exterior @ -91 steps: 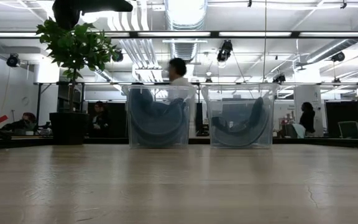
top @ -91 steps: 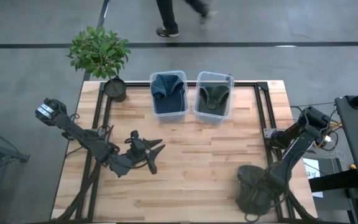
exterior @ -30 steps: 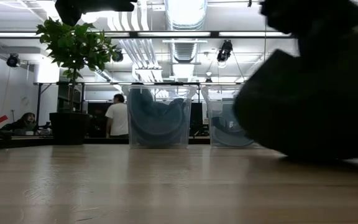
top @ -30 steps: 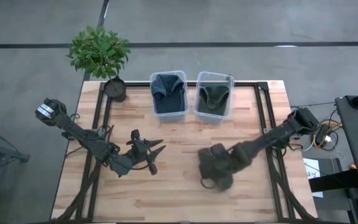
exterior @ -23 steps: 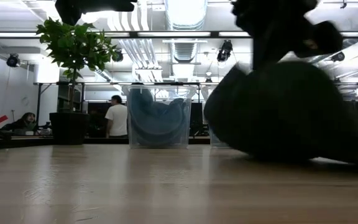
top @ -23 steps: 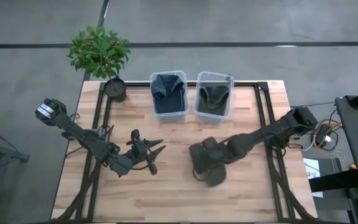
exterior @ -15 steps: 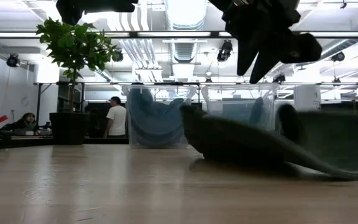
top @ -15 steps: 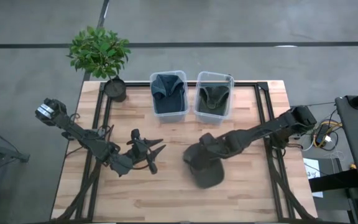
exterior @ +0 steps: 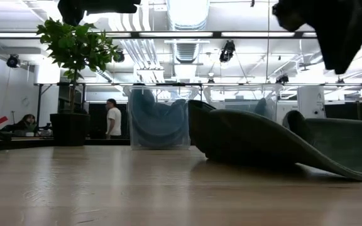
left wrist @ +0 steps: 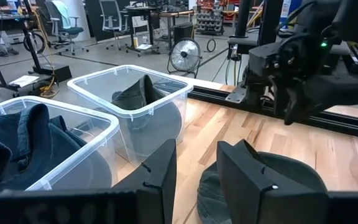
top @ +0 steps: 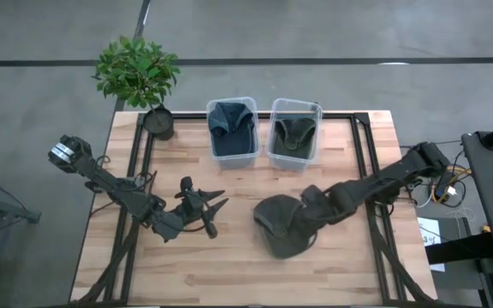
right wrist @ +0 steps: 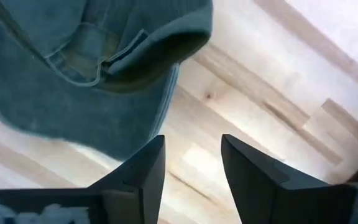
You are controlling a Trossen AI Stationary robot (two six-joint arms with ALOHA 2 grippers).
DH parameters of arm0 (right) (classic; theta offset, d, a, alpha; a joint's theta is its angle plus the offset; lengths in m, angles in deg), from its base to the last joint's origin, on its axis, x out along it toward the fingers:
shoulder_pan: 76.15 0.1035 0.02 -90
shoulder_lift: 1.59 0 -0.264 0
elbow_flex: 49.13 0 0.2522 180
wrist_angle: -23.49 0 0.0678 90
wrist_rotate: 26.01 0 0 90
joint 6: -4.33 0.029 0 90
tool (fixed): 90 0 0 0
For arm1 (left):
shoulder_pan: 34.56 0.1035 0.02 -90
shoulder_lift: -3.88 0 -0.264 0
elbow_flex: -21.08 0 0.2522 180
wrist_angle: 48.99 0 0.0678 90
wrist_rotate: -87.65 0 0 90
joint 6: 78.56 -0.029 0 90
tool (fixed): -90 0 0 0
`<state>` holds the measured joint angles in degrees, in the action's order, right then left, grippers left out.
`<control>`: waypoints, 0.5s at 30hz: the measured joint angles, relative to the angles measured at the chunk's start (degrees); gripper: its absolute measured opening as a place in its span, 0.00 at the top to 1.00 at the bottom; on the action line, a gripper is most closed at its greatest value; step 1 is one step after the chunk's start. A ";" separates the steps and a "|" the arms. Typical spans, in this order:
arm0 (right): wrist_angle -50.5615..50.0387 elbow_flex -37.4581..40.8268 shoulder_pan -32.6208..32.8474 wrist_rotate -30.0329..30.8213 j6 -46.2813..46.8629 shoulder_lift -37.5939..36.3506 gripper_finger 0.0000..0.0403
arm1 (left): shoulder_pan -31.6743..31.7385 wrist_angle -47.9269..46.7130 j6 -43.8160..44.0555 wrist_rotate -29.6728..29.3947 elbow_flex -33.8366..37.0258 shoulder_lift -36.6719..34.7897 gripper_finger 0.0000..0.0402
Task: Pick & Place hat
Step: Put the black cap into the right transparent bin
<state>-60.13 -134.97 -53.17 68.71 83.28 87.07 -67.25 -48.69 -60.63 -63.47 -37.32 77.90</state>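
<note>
A dark green hat [top: 281, 227] lies flat on the wooden table near its middle. In the low view the hat [exterior: 263, 147] rests on the wood with one edge curling up. My right gripper [top: 311, 208] hangs open above the hat's right side, pointing down. Nothing is between its fingers [right wrist: 192, 142], and only the hat's edge [right wrist: 73, 74] shows beside them. In the low view it [exterior: 338, 37] is well clear of the hat. My left gripper [top: 216, 205] waits open [left wrist: 196, 146] left of the hat, roughly level.
Two clear bins stand at the far edge. The left bin [top: 232, 128] holds a blue hat and the right bin [top: 294, 133] a green one. A potted plant [top: 139, 73] is at the far left corner. Bare wood lies near the front edge. A person walks in the room behind.
My right gripper brought the hat from the table's right side toward the middle and let it go. The hat dropped and spread flat on the wood. The gripper then rose, rolled and drew back toward the right, clear of the hat.
</note>
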 joint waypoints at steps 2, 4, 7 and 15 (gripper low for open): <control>0.99 1.34 0.95 -0.43 0.84 -1.38 0.61 | 0.00 0.00 0.14 0.00 0.00 0.00 0.73; 2.44 2.91 1.44 -0.87 1.81 -2.34 0.59 | 0.02 0.04 0.22 0.00 0.00 0.00 0.73; 5.44 6.20 1.64 -1.47 2.52 -3.55 0.56 | 0.07 0.04 0.84 -0.02 0.00 0.00 0.73; 20.13 16.32 1.33 -1.88 4.20 -6.64 0.42 | 0.11 0.07 2.63 -0.02 0.00 0.00 0.73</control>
<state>-40.00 -118.64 -51.84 66.83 87.48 80.43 -67.14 -48.62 -58.00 -63.49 -37.32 77.90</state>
